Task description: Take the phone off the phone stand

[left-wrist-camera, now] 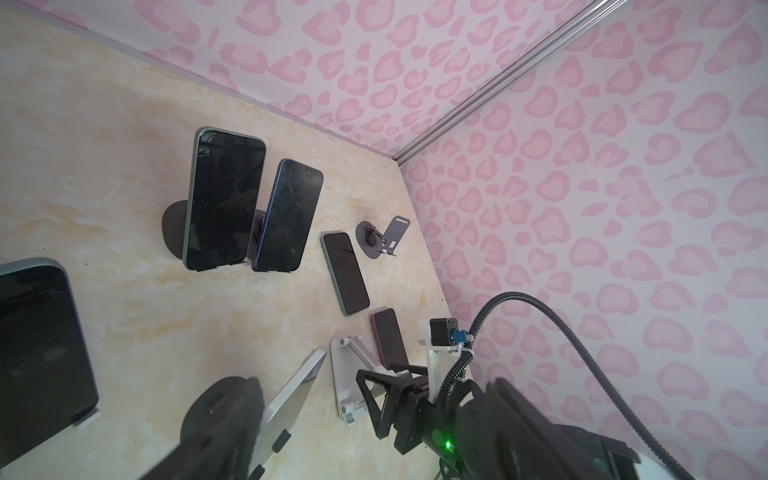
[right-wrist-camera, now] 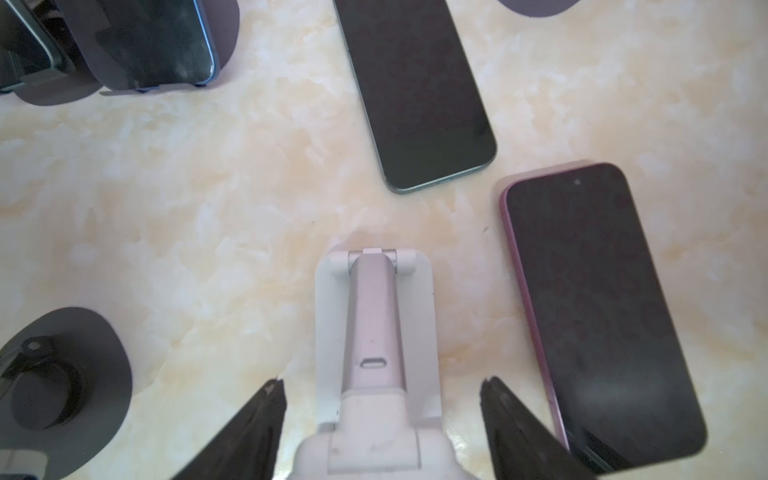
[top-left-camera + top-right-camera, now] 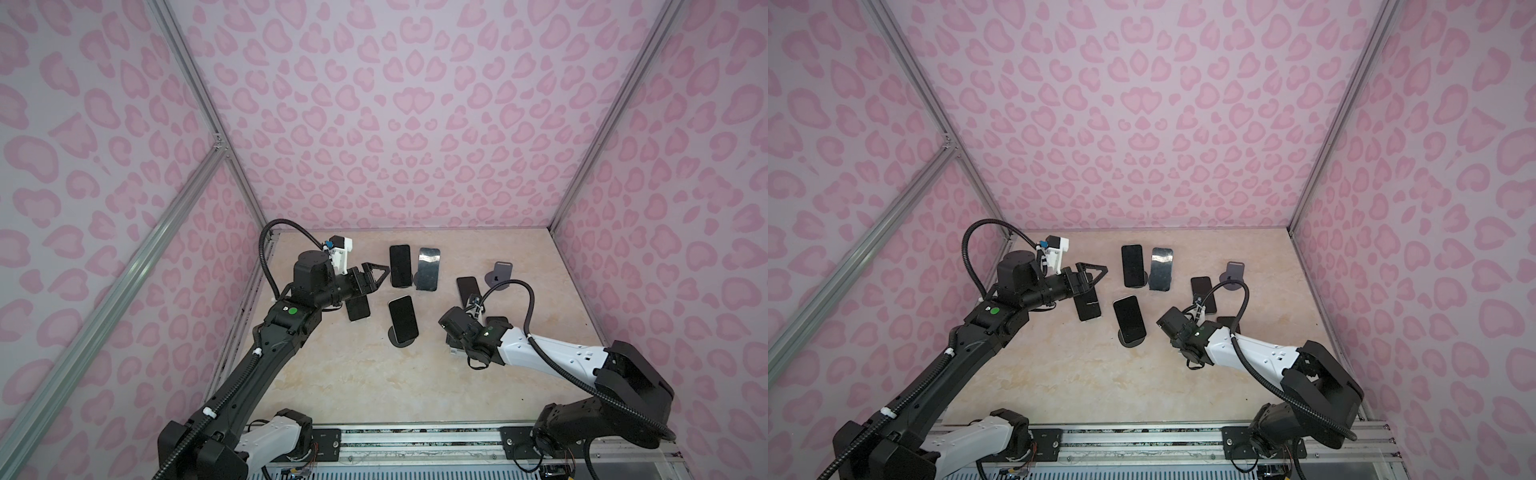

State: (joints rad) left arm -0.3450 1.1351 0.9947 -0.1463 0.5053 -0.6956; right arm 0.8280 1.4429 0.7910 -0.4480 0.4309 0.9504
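Observation:
Three dark-screened phones lean on phone stands in both top views: one [image 3: 400,266] and a shiny one [image 3: 428,269] at the back, and one [image 3: 402,318] on a round dark base in the middle. A further phone [image 3: 358,309] leans on a stand, partly hidden by my left gripper [image 3: 376,276], which hovers open and empty. My right gripper [image 2: 384,390] is open, its fingers on either side of an empty white stand [image 2: 374,324] without touching it. A purple-edged phone [image 2: 602,311] lies flat on the table beside that stand.
A teal-edged phone [image 2: 419,91] lies flat beyond the white stand. An empty purple stand [image 3: 500,274] sits at the back right. Pink patterned walls enclose the marble tabletop [image 3: 353,374] on three sides. The right arm's cable [image 3: 528,307] arches over the flat phones.

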